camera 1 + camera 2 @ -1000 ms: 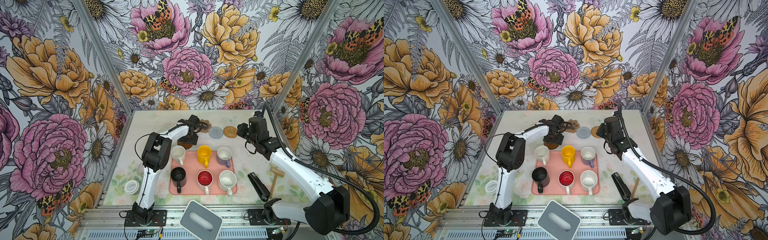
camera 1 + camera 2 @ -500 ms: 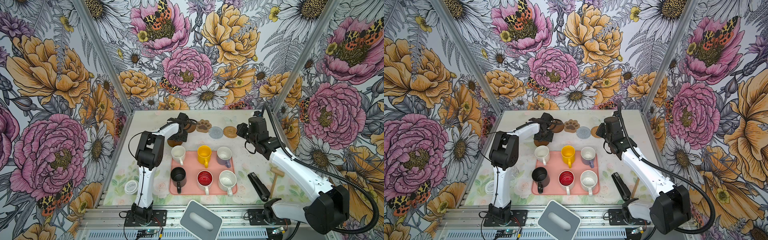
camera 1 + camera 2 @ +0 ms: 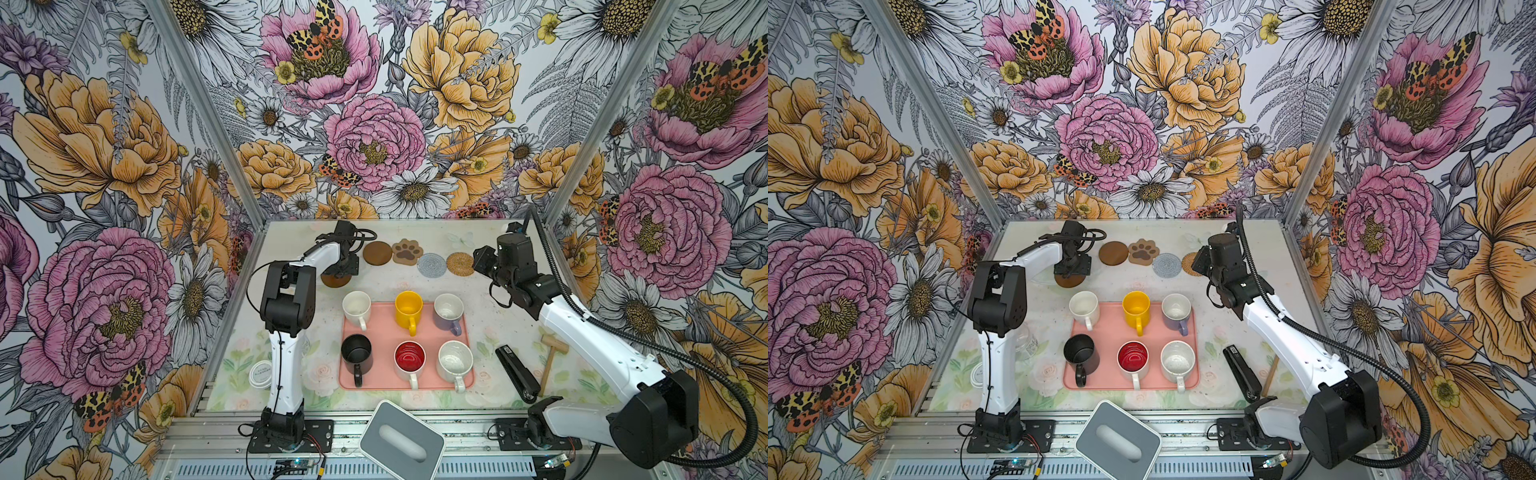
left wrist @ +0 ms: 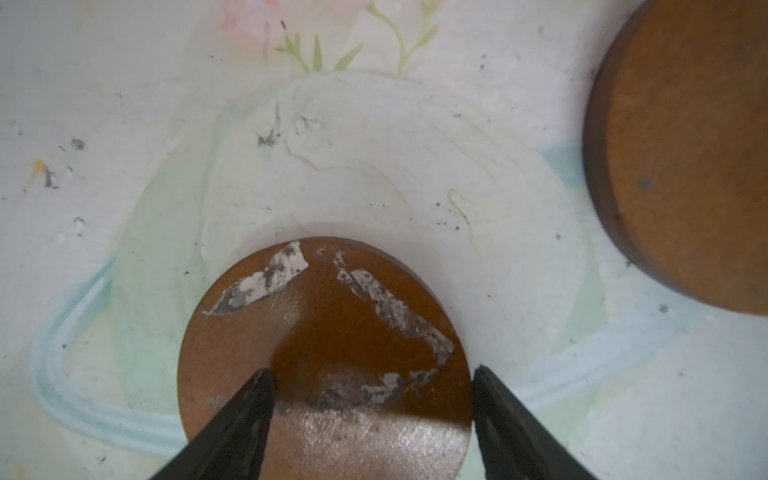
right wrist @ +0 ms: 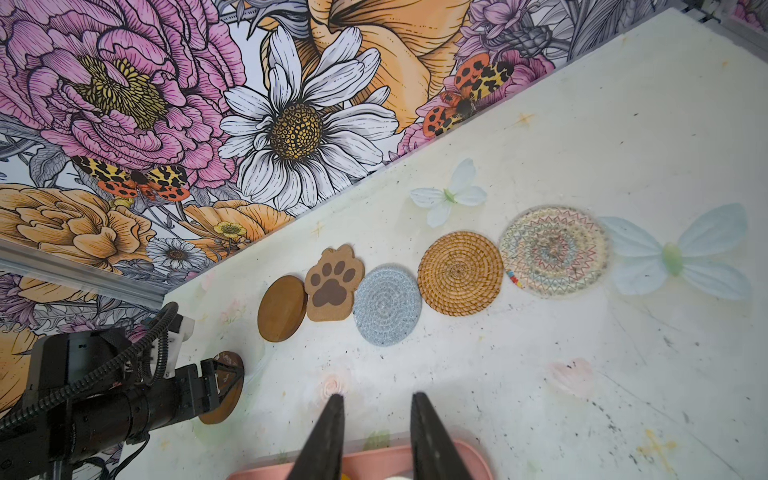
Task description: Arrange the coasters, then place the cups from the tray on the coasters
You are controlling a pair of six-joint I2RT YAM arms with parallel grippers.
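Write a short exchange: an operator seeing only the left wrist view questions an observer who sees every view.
Operator: What coasters lie past the brown disc at my view's edge?
Observer: A paw coaster, grey woven coaster, rattan coaster and multicoloured patterned coaster continue its row.
Operator: Where are the cups?
Observer: All six stand on the pink tray.

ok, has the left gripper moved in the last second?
Yes. In both top views the left gripper has shifted left, off the paw coaster it overlapped, and now hangs over the brown disc nearest the tray.
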